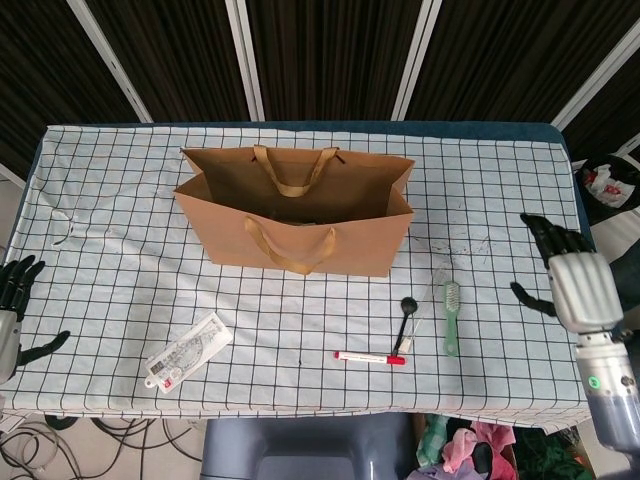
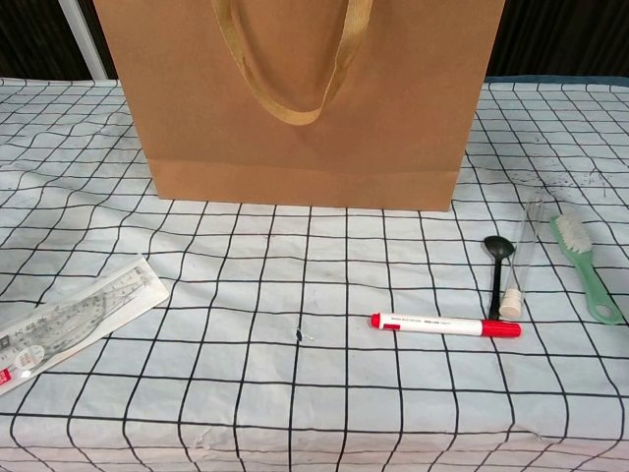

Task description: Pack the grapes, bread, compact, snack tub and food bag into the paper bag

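The brown paper bag stands upright and open at the table's middle back; in the chest view its front wall fills the top. Dark shapes lie deep inside it, too dim to name. No grapes, bread, compact, snack tub or food bag shows on the cloth. My right hand hangs open at the table's right edge, fingers spread and holding nothing, far from the bag. At the left edge my left hand also hangs open and empty. Neither hand shows in the chest view.
On the checked cloth in front of the bag lie a red-capped marker, a black spoon, a clear tube, a green brush, and a packaged ruler set at the front left.
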Tool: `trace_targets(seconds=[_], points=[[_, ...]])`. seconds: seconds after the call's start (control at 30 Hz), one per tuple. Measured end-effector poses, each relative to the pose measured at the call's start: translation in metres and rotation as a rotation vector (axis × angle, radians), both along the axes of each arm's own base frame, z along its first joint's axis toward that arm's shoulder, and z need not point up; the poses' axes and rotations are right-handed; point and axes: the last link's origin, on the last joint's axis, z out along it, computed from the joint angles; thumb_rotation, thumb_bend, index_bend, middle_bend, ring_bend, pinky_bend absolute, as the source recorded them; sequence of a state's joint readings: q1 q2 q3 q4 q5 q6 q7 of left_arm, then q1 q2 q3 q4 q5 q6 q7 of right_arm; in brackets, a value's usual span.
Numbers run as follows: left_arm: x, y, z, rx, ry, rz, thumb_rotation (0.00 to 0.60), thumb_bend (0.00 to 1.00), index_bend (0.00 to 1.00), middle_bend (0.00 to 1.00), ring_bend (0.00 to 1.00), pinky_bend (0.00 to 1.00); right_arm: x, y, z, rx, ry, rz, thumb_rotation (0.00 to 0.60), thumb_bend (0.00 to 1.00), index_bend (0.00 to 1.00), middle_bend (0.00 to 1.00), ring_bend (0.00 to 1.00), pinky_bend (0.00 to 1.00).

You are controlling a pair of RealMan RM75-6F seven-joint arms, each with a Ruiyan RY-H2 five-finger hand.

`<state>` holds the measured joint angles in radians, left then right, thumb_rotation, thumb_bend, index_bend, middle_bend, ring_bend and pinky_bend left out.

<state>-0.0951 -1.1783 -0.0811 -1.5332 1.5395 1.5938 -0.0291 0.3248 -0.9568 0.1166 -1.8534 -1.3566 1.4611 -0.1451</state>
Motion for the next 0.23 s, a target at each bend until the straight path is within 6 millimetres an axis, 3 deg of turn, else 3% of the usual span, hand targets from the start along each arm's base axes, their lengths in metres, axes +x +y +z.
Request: trace_targets(seconds=[0.23], points=[[-0.004, 0.001, 0.003, 0.004, -0.002, 0.033, 0.600, 0.05, 0.07, 0.03, 0.00, 0.03, -0.033, 0.037, -0.029, 0.023, 0.038, -0.024, 0.600, 0.18, 0.10, 0.14, 0.21, 0.24]])
